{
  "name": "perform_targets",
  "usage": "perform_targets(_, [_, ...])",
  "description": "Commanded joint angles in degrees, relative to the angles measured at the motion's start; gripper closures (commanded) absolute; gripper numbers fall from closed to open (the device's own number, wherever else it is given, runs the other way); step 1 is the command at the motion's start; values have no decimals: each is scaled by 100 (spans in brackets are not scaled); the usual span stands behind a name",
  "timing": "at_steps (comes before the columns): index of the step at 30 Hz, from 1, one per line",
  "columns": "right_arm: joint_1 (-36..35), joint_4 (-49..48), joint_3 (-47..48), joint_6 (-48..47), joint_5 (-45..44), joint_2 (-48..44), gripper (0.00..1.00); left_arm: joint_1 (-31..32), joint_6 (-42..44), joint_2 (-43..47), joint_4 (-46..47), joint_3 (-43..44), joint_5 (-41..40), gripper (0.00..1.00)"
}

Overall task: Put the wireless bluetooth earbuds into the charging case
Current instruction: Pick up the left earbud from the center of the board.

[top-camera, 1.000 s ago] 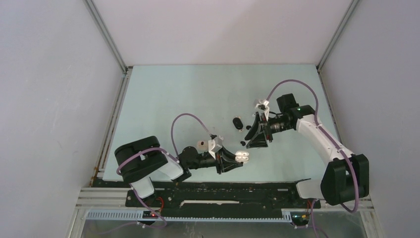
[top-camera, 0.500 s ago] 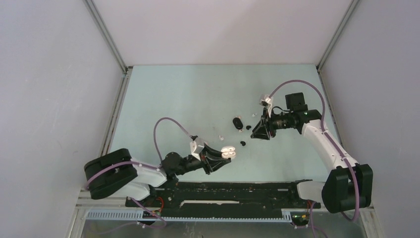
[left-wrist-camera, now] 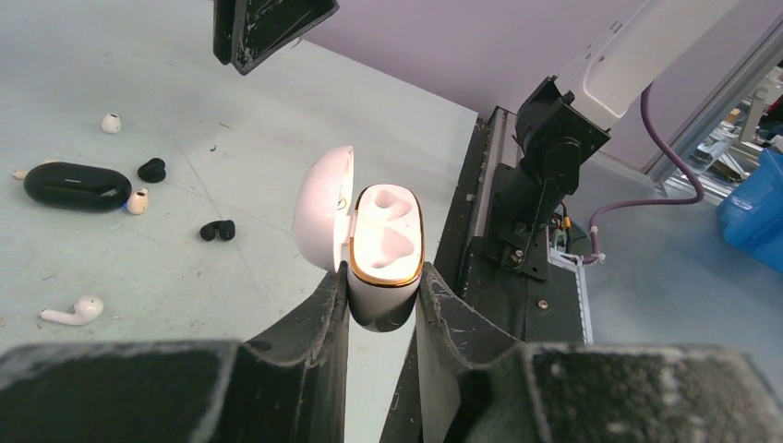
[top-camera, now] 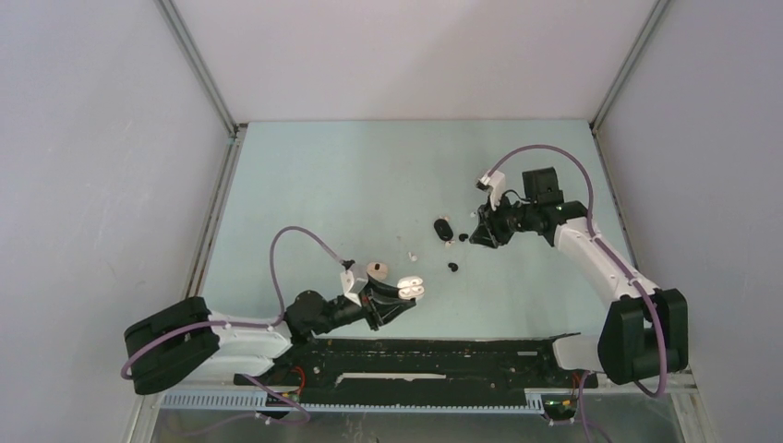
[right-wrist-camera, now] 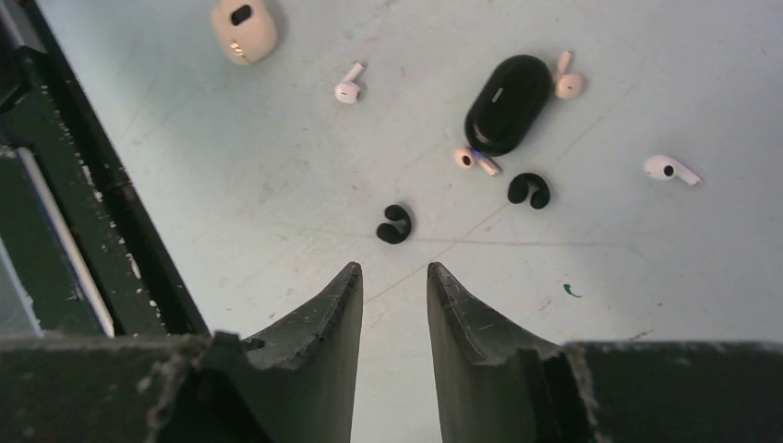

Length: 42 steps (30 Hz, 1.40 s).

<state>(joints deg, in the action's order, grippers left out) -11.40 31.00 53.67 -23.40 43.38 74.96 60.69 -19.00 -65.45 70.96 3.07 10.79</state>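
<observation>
My left gripper [left-wrist-camera: 381,277] is shut on a white charging case [left-wrist-camera: 386,249] with a gold rim. Its lid is open and both wells look empty. It is held above the table near the front edge [top-camera: 409,289]. My right gripper [right-wrist-camera: 393,269] hangs open over the table with nothing between its fingers. A black earbud [right-wrist-camera: 393,224] lies just beyond its tips and another black earbud [right-wrist-camera: 528,189] lies to the right. White earbuds [right-wrist-camera: 348,88] [right-wrist-camera: 670,168] are scattered around them. The right gripper [top-camera: 480,235] is right of the black bud [top-camera: 452,267].
A shut black case [right-wrist-camera: 508,101] lies among the buds, with two small white buds touching it [right-wrist-camera: 565,85] [right-wrist-camera: 471,159]. A beige case [top-camera: 376,270] sits just behind the left gripper. The black front rail [top-camera: 415,351] runs along the near edge.
The left arm has drawn back to the left with the open case still in its grip. The right gripper has pulled away toward the far right, and its jaws have narrowed.
</observation>
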Motion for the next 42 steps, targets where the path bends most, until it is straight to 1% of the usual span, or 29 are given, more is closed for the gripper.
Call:
perform_targets(1, [-131, -318, 207, 141, -574, 325, 66, -13, 155, 673, -98, -191, -139, 100])
perform_targets(5, [-331, -172, 428, 49, -839, 573, 67, -13, 403, 1482, -1019, -141, -104, 100])
perform_targets(8, [-321, -124, 730, 75, -972, 775, 68, -13, 811, 2019, -1979, 72, -29, 100])
perform_targets(10, [-277, -74, 1047, 108, -1123, 1074, 69, -20, 1091, 2232, -2301, 91, 9, 100])
perform_targets(12, [-242, -33, 1374, 192, -1267, 1450, 70, -22, 1174, 2264, -2168, -49, -20, 100])
perform_targets(15, [-270, 210, 1945, 199, -1495, 2055, 75, -67, 1050, 2071, -1496, -360, 21, 100])
perform_targets(16, [-298, 321, 2094, 150, -1514, 2215, 77, -92, 1037, 2038, -1436, -462, 29, 100])
perform_targets(20, [-574, 468, 2242, -162, -1370, 2416, 77, -144, 1166, 2238, -1890, -461, -20, 100])
perform_targets(22, [-771, 397, 2255, -235, -1523, 2465, 75, -147, 1164, 2367, -1960, -492, -85, 100])
perform_targets(24, [-872, 430, 2428, -91, -1842, 2674, 75, -152, 1154, 2443, -1969, -525, -128, 100])
perform_targets(28, [-835, 601, 2901, 339, -2348, 3232, 74, -153, 1173, 2365, -1856, -521, -61, 100])
perform_targets(31, [-797, 748, 3182, 356, -2460, 3494, 73, -154, 1187, 2212, -1814, -471, -21, 100])
perform_targets(36, [-785, 1084, 3655, -327, -2595, 3698, 68, -154, 1184, 2229, -1840, -465, -4, 100])
perform_targets(39, [-790, 1591, 3994, -1055, -2596, 3883, 61, -153, 1163, 2211, -1761, -493, 10, 100])
perform_targets(42, [-891, 1812, 4131, -1637, -3050, 4043, 58, -154, 1179, 2190, -1796, -455, 70, 100])
